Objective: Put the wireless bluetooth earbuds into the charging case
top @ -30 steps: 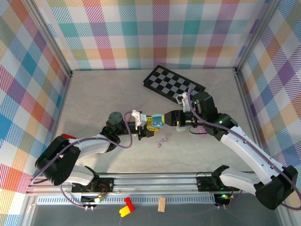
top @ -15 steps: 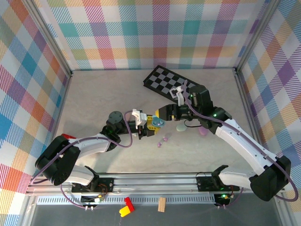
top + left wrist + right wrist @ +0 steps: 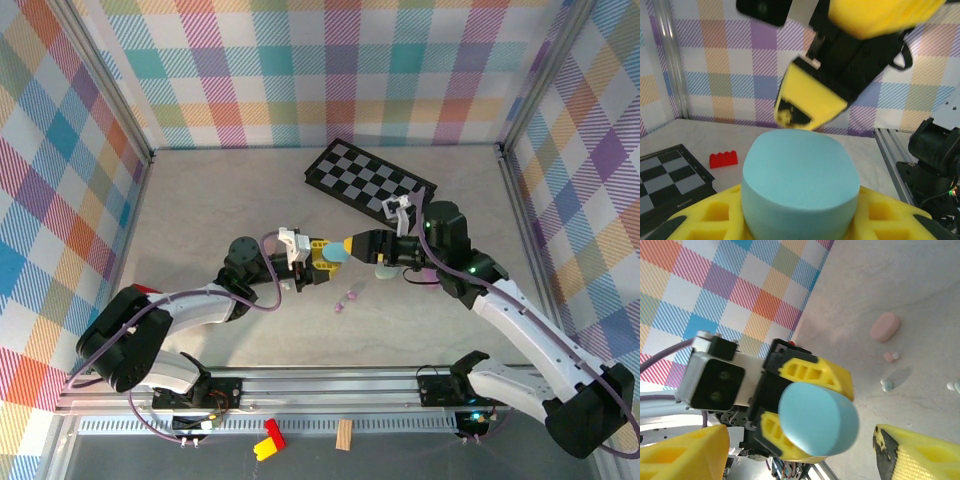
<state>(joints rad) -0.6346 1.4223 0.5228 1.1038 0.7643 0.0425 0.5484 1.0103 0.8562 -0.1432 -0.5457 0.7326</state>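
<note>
My left gripper [image 3: 320, 262] is clenched on the blue case [image 3: 817, 419]. Its 2 yellow fingers [image 3: 815, 377] press on opposite sides, and the case's rounded end points toward my right gripper [image 3: 352, 245]. My right gripper is spread wide, with 1 finger [image 3: 912, 452] on each side of the case and a gap between them in the right wrist view. In the left wrist view, 1 worn pad sits at the case's top edge, and I cannot tell whether it touches. The blue case shows only smooth shell, so I cannot tell what it holds. The earbuds [image 3: 889, 356] lie loose on the table [image 3: 920, 300]: a pink pair near the pink case [image 3: 885, 326], with a blue bud [image 3: 886, 385] just beside the pair.
</note>
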